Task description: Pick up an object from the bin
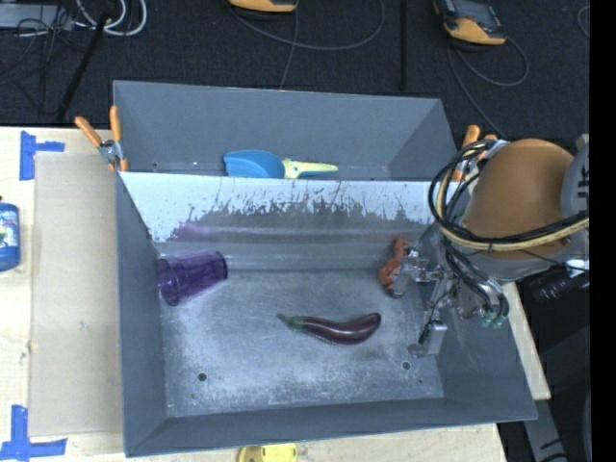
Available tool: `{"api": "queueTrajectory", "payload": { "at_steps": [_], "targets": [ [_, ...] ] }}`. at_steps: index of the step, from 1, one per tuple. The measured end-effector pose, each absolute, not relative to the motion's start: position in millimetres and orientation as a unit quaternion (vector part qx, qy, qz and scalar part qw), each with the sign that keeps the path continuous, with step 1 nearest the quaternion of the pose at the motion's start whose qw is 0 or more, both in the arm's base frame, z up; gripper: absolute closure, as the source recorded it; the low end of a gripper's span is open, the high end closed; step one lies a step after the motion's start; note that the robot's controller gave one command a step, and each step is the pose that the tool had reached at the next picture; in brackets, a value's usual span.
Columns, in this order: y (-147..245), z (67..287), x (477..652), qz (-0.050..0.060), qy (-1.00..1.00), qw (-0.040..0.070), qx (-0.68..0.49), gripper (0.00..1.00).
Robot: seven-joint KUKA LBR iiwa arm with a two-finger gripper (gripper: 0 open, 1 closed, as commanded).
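My gripper (420, 301) hangs low over the right side of the bin, open, with nothing between its fingers. A small orange-brown thing (392, 263) lies against the bin's back slope, right beside the upper fingertip (412, 261); whether they touch I cannot tell. The lower fingertip (429, 336) is close to the bin floor. A dark purple eggplant (335, 327) lies on the floor in the middle, a short way left of the gripper.
A translucent purple cup (191, 276) lies on its side at the left wall. A blue scoop with a yellow-green handle (274, 166) rests high on the back wall. The arm with its orange-brown cover and cables reaches in from the right.
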State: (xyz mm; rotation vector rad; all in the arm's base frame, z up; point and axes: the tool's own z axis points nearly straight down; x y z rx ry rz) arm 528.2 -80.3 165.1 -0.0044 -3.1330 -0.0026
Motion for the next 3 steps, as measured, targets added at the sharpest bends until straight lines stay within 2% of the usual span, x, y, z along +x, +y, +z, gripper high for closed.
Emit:
{"api": "queueTrajectory", "payload": {
  "at_steps": [1, 2, 3],
  "targets": [
    [-80.3, 169.5, 529.9, 0.0, -1.0, 0.001, 0.0, 0.0],
    [-58.3, 135.6, 547.3, 0.001, -1.0, -0.003, 0.028, 0.0],
    [-41.2, 83.1, 544.3, -0.001, -0.999, -0.001, 0.038, 0.0]
  ]
}}
